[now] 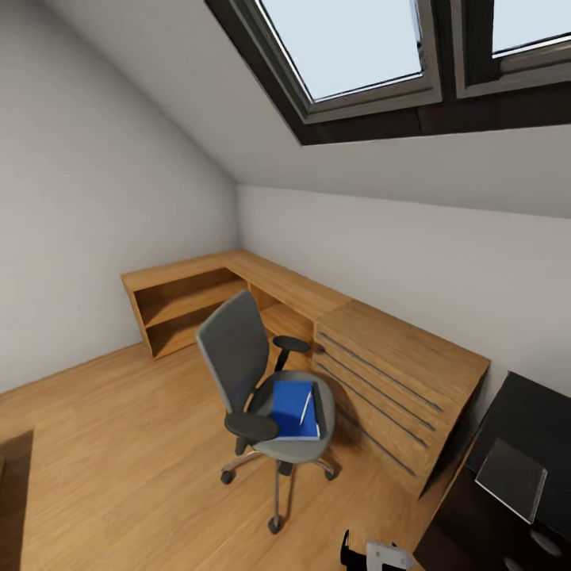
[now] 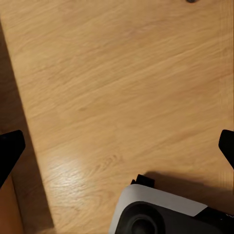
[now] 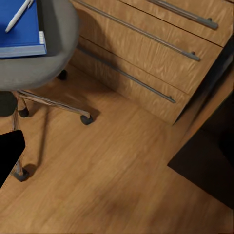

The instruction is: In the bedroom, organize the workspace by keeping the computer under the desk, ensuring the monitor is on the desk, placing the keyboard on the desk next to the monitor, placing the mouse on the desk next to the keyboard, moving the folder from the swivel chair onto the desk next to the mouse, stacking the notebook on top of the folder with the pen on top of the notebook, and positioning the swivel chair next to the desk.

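The swivel chair (image 1: 238, 349) stands mid-floor, grey with a chrome star base. On its seat lies the blue folder (image 1: 292, 408) with the white pen (image 1: 305, 407) resting on top. The right wrist view shows the seat (image 3: 53, 53), the folder (image 3: 19, 31) and the pen (image 3: 18, 14) up close. A corner of the black desk (image 1: 547, 412) shows at lower right, and the dark-grey notebook (image 1: 511, 478) lies flat on it. My left gripper (image 2: 117, 148) hangs open over bare floor. My right gripper (image 3: 117, 156) is open over the floor beside the chair, one black fingertip (image 3: 9, 153) showing.
A light wooden drawer chest (image 1: 396, 381) stands between the chair and the desk, joined to a low wooden corner shelf (image 1: 198, 293) along the walls. Open wooden floor (image 1: 103, 444) lies left of the chair. My own base (image 2: 161, 214) sits below the left gripper. A sloped ceiling with skylights hangs overhead.
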